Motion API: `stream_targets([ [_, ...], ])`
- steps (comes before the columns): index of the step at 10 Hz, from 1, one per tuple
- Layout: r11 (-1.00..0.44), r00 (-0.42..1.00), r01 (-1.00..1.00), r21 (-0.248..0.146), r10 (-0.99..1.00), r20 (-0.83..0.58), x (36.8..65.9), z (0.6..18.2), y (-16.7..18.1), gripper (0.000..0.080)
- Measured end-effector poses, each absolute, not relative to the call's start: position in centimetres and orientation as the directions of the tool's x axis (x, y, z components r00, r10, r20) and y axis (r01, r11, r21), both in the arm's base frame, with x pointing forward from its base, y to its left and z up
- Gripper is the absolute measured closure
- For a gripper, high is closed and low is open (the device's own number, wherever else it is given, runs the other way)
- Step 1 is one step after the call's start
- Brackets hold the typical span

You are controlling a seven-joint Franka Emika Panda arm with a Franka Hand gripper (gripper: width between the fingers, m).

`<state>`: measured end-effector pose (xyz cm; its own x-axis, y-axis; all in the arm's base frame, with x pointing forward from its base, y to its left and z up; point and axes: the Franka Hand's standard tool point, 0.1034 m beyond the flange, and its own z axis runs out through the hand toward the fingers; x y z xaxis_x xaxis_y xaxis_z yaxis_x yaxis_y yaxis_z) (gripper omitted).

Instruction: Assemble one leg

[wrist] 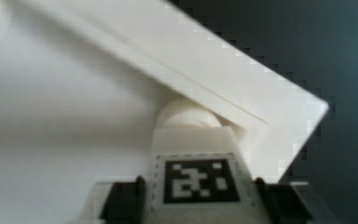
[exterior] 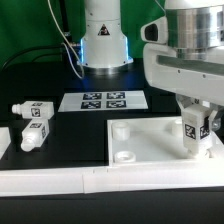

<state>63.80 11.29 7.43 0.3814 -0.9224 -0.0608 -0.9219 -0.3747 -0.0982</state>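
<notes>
My gripper (exterior: 196, 128) is shut on a leg (exterior: 195, 130), a short white peg with a black-and-white tag. It holds the leg upright over the near right corner of the large flat white square panel (exterior: 150, 140). In the wrist view the leg (wrist: 201, 170) sits between my two dark fingers (wrist: 130, 200), its round end down on the panel's corner (wrist: 247, 90). Whether it is seated in a socket is hidden. Two more tagged legs (exterior: 35, 110) (exterior: 33, 136) lie on the table at the exterior view's left.
The marker board (exterior: 104, 100) lies behind the panel, in front of the arm's base (exterior: 104, 45). A white wall piece (exterior: 60, 180) runs along the near table edge. A white part (exterior: 3, 140) shows at the left edge.
</notes>
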Motion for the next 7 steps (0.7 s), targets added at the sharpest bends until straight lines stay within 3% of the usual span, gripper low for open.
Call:
stream_targets([
  [2, -0.221, 0.232, -0.968, -0.115, -0.968, -0.091, 63.8, 7.4, 11.4, 0.0515],
  [4, -0.306, 0.316, -0.945, -0.12, -0.946, -0.077, 63.7, 7.4, 11.4, 0.0505],
  [5, -0.435, 0.445, -0.891, -0.13, -0.894, -0.061, 63.7, 7.4, 11.7, 0.0246],
  [6, -0.604, 0.612, -0.786, -0.132, -0.79, -0.032, 63.7, 7.4, 11.8, 0.0246],
  [7, -0.751, 0.757, -0.651, -0.111, -0.654, -0.01, 63.4, 7.4, 12.4, 0.0166],
])
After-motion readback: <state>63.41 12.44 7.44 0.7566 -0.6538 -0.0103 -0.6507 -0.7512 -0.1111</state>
